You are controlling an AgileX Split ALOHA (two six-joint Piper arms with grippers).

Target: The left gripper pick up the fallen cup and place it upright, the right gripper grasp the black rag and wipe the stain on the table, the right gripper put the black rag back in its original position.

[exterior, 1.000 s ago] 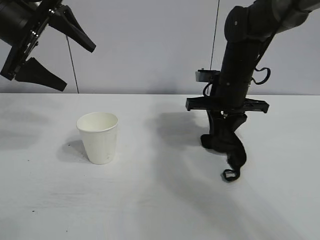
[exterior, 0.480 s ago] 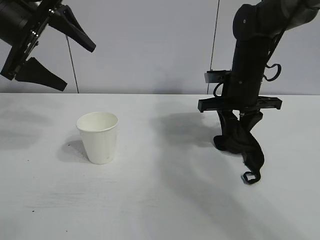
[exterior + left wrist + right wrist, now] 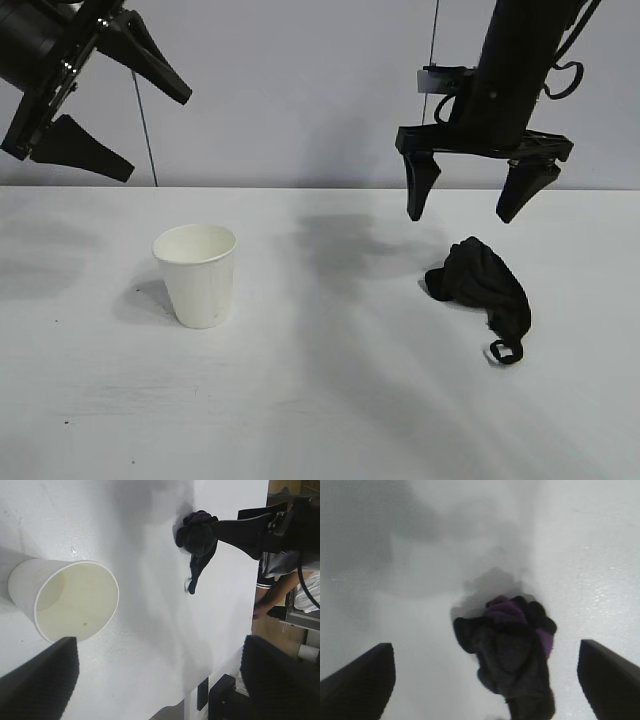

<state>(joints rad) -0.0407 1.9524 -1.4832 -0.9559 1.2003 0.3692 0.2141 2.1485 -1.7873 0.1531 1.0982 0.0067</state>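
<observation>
The white cup (image 3: 197, 273) stands upright on the white table (image 3: 320, 400) at the left; it also shows in the left wrist view (image 3: 65, 599). My left gripper (image 3: 125, 128) is open and empty, raised high above the table's left. The black rag (image 3: 478, 285) lies on the table at the right, its looped tail toward the front; it shows in the left wrist view (image 3: 198, 539) and the right wrist view (image 3: 512, 647). My right gripper (image 3: 464, 213) is open and empty, hovering just above the rag. No stain is visible.
A thin dark cable (image 3: 146, 130) hangs against the grey back wall. The table's edge, a black bracket (image 3: 225, 695) and a seated person (image 3: 290, 580) show in the left wrist view.
My right gripper has carried the rag to the right, opened, let it drop onto the table, and risen above it. The left arm and cup have not moved.
</observation>
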